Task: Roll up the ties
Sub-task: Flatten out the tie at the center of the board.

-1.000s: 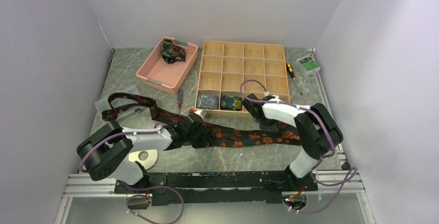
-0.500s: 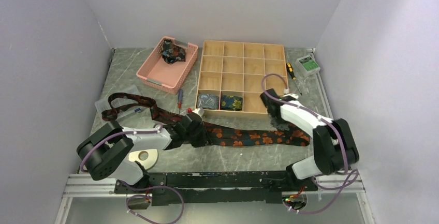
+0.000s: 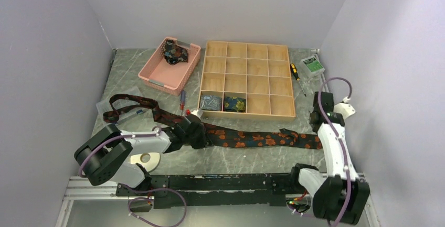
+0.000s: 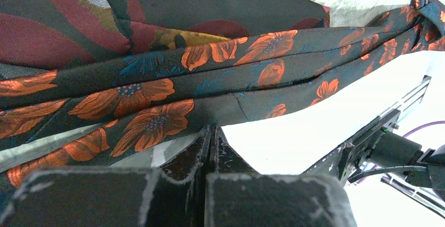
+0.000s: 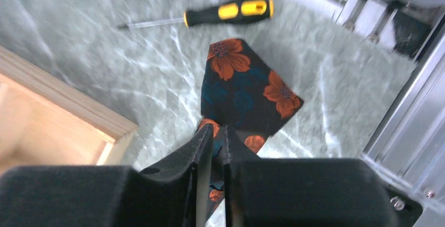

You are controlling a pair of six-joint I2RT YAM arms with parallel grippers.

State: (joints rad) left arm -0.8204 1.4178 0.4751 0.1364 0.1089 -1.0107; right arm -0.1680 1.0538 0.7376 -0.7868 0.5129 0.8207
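As you check this lot, take the items in order.

1. Navy tie point(image 3: 257, 139): smooth woven cloth with a slight sheen and an orange flower print. It is long and narrow, lying unrolled from left to right across the near bench point(image 3: 231, 160). Its pointed end lies at the far right, near the rail.
2. Right pincer point(image 5: 216, 131): fingers slightly apart, raised clear of the navy tie just behind that point.
3. Left pincer point(image 4: 211, 130): fingers together at the tie's folded near edge, left of centre. You cannot tell whether cloth sits between them.
4. Maroon tie point(image 3: 131, 101): large red and ochre motifs. It is looped at the left, and one end overlaps the navy tie by the left pincer.
5. Tray point(image 3: 246, 115): pale wood with square cells, just beyond the ties. Two rolls point(image 3: 211, 102) sit in its near row, in the first and second cells from the left.
6. Screwdriver point(image 5: 231, 11): hard black-and-yellow handle, on the bench beyond the tie's point.

Risks, as I judge them:
- The cloth looks slick, and a grip close to the tip may slip if you pull.
- Where the ties overlap, rolling the navy one could drag the maroon along.
- The lengthwise fold could make a lopsided roll unless you flatten it first.
- The tray corner stands near the right pincer and could catch it.
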